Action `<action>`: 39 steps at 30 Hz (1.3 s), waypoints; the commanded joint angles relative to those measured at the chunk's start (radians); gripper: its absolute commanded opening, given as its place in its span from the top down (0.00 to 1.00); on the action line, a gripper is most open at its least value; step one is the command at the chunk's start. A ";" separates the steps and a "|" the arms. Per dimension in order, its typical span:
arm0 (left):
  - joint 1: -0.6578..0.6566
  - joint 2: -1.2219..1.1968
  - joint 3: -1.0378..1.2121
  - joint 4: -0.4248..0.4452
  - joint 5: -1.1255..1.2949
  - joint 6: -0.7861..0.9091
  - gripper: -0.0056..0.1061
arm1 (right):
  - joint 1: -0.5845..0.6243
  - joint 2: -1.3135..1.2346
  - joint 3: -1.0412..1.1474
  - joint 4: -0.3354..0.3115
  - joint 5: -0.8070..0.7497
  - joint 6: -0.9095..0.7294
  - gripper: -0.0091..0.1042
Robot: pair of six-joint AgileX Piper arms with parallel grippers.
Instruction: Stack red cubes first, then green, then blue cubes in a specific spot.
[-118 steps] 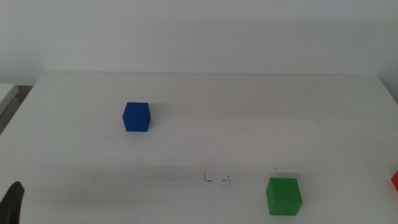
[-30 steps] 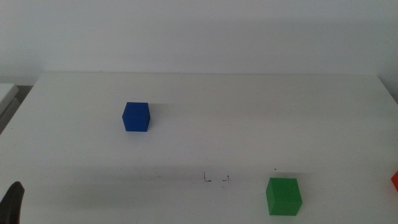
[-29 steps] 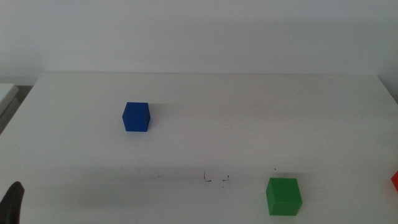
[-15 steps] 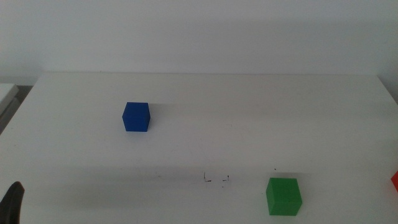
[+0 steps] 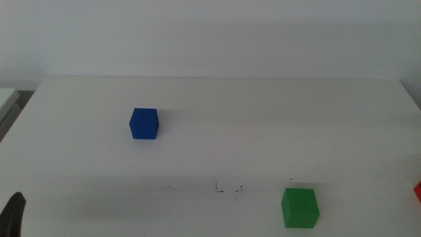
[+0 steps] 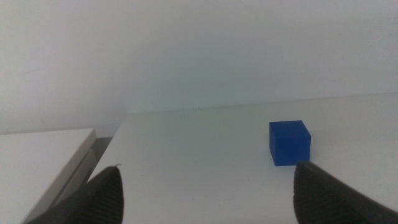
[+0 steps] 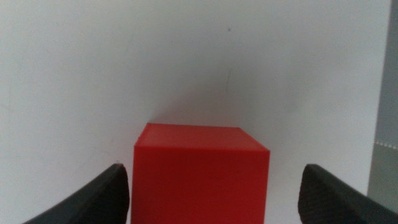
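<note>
The red cube (image 7: 200, 174) fills the right wrist view, resting on the white table between the wide-apart jaws of my right gripper (image 7: 214, 183), which is open and touches neither side. In the middle view only a sliver of the red cube (image 5: 418, 191) shows at the right edge. At the front right sits the green cube (image 5: 300, 207), and the blue cube (image 5: 144, 124) stands left of centre. The specific spot (image 5: 229, 189) is a patch of small dark marks left of the green cube. My left gripper (image 6: 208, 193) waits open at the front left corner, facing the blue cube (image 6: 290, 142).
A dark tip of the left gripper (image 5: 13, 214) shows at the bottom left. A lower pale surface (image 6: 43, 155) adjoins the table's left side. The table's right edge (image 5: 411, 99) runs close to the red cube. A plain wall stands behind.
</note>
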 commanded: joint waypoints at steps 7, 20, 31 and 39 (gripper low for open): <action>0.002 -0.003 0.000 -0.003 -0.012 -0.001 0.11 | -0.002 0.015 0.005 0.000 -0.019 -0.001 0.36; 0.002 -0.003 0.000 -0.003 -0.012 -0.001 0.11 | 0.011 -0.023 0.005 0.006 0.028 -0.001 0.53; 0.002 -0.003 0.000 -0.003 -0.012 -0.001 0.11 | 0.128 -0.199 0.001 0.000 0.115 0.125 0.93; 0.002 -0.003 0.000 -0.003 -0.012 -0.001 0.11 | 0.308 -0.170 -0.228 -0.076 0.286 0.632 0.91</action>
